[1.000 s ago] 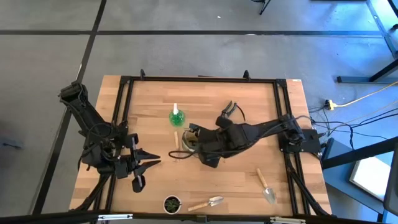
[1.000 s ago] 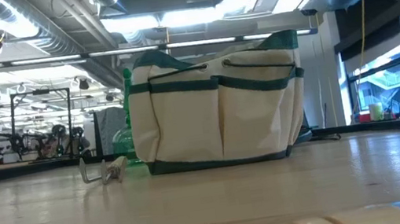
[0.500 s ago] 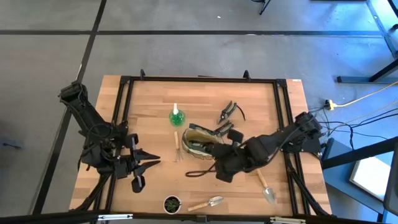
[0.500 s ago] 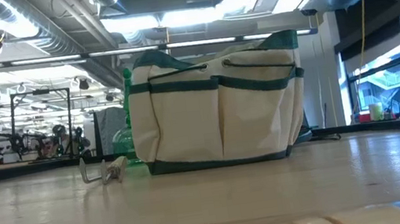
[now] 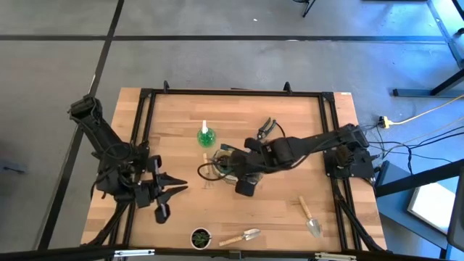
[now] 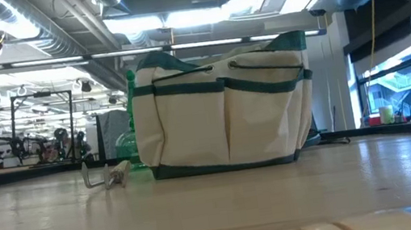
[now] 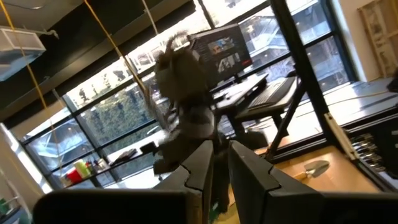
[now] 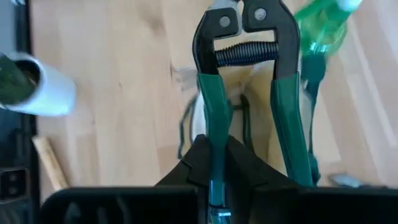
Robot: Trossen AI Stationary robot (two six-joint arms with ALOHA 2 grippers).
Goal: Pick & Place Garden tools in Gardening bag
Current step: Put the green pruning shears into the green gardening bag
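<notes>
- Right tool (image 5: 233, 164) has swung back over the gardening bag (image 5: 224, 167) mid-worktop, clenched on green-handled pruners (image 8: 249, 81) above the bag's mouth.
- Left tool (image 5: 177, 190) closed, empty, parked at left edge of worktop (image 5: 290, 116).
- Spray bottle (image 5: 205, 135), second pruners (image 5: 265, 128), trowels (image 5: 311, 216) (image 5: 243, 236) lie out on worktop.

My right jaws are clamped on one green handle of a pair of green-handled pruners (image 8: 249, 68), its coiled spring and metal head pointing away from me, above the gardening bag (image 5: 221, 165). The bag, cream fabric with green trim and side pockets, stands upright mid-surface. A green spray bottle (image 5: 205, 135) with a white top stands just beyond it. Black-handled pruners (image 5: 265, 127) lie near. Two wooden-handled trowels (image 5: 311, 216) (image 5: 243, 236) lie at the near edge, well apart from the bag.
</notes>
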